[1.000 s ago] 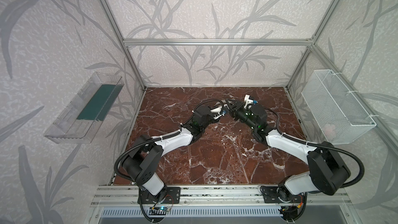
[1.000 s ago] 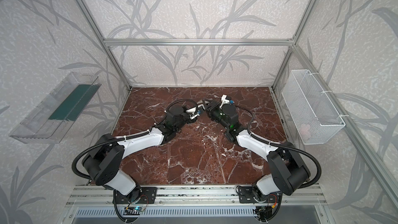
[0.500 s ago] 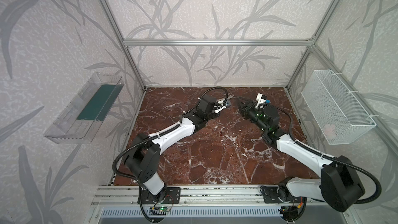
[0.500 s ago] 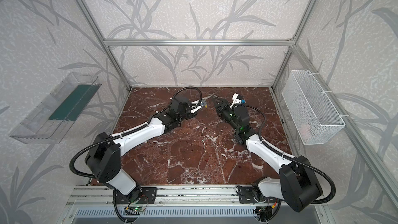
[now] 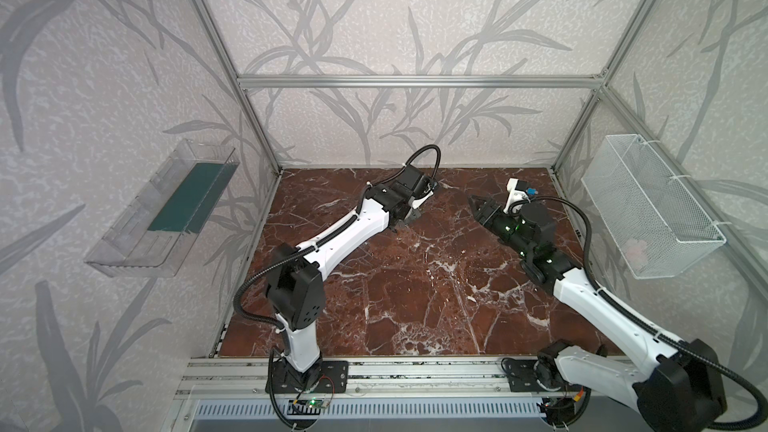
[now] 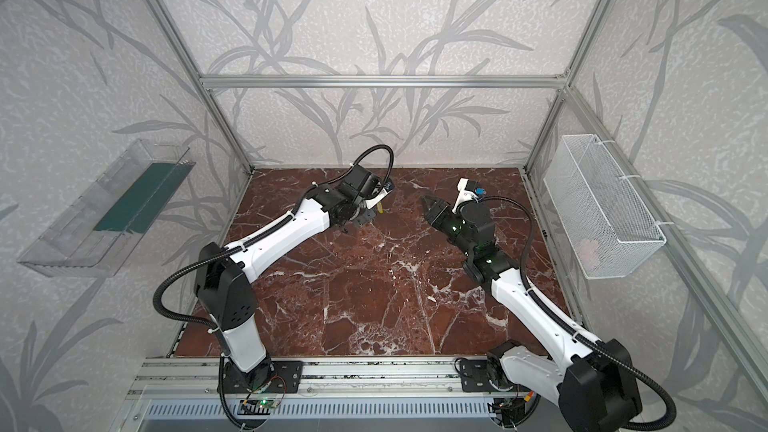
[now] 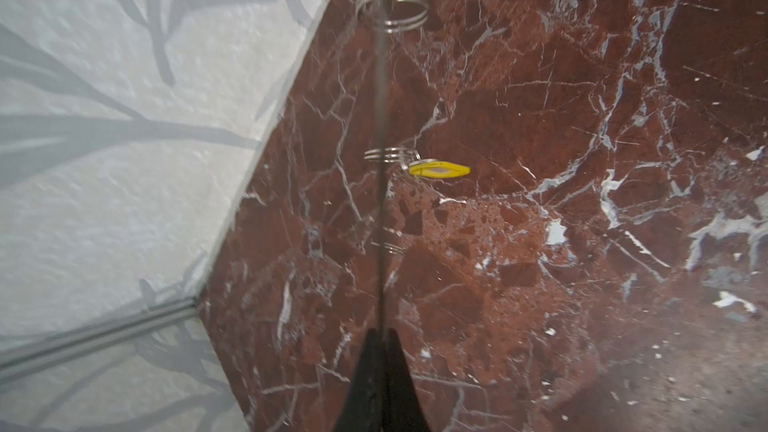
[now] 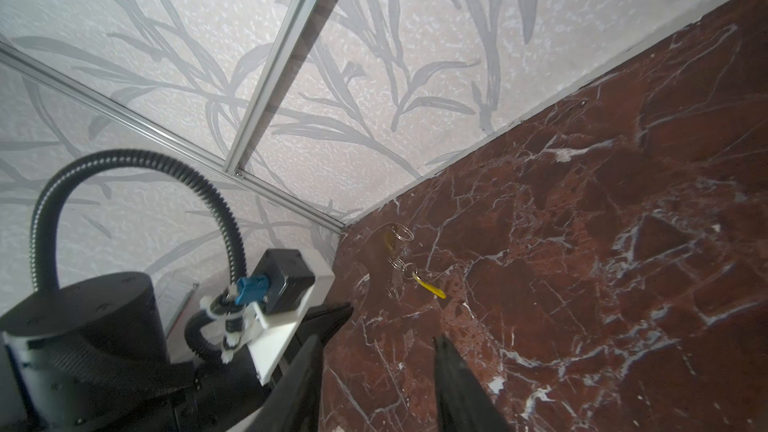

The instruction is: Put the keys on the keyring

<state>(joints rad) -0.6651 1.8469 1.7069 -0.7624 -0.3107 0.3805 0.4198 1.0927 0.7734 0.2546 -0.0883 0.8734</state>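
Red-brown marble with white veins makes up your worktop (image 5: 415,284), and both arms reach toward its far edge. Your left claw (image 7: 381,332) is fully closed on a thin, flat, pale key piece (image 7: 380,97). The left wrist view shows this piece edge-on, as a narrow line running straight out from the black fingertips (image 7: 365,367).

The small silver metal keyring with its yellow plastic tag (image 7: 417,168) sits about halfway along that line. Its ring crosses the key piece and the tag sticks out to one side. Two more silver wire rings cross the same edge, one near the far end (image 7: 392,10) and a fainter one closer to the claw (image 7: 388,247).

In a top view the yellow tag shows just beside the left wrist (image 6: 380,208), near the middle of the worktop's far edge. You cannot tell whether the key piece touches the marble.

Your right claw (image 8: 392,322) stands partly open with nothing between its fingers. It is well apart from the key piece and points toward it from the right side (image 5: 473,202).
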